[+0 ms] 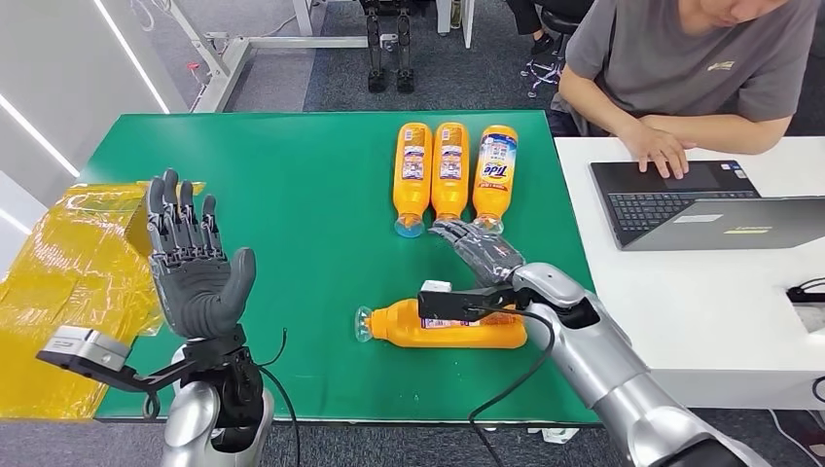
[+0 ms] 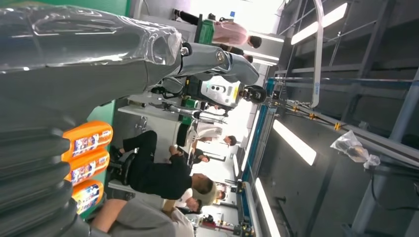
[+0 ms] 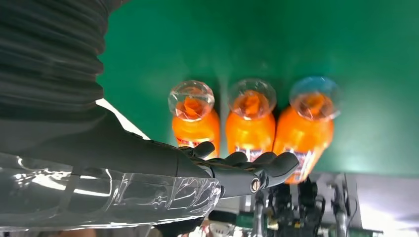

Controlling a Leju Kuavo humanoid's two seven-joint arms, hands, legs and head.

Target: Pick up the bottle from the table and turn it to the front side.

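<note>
From the head view we take the green surface (image 1: 292, 195) as our landmark: on it, toward its near edge, lies a lone orange bottle (image 1: 443, 324) on its side, cap pointing toward the robot's left, a label showing on its upper face. Our right hand (image 1: 479, 248) hovers just beyond that bottle, between it and a row of three bottles (image 1: 450, 170) lying side by side at the surface's far edge, caps toward us. The right hand's fingers are stretched out flat and apart, holding nothing; we cannot tell from the head view whether it touches the surface. The right wrist view gives what the head view lacks: the row of three seen cap-first, their clear caps facing the camera, with the dark fingertips (image 3: 276, 165) reaching toward them and not closed on any. Our left hand (image 1: 195, 268) is raised over the surface's left part, palm facing us, fingers spread and empty. The left wrist view shows the three orange bottles from their side past the ribbed cover, and people seated beyond the surface. On the surface's left part lies yellow plastic (image 1: 73, 282); off its right edge stands a white desk (image 1: 700, 311) where a person (image 1: 681, 68) works a laptop (image 1: 700, 204).
</note>
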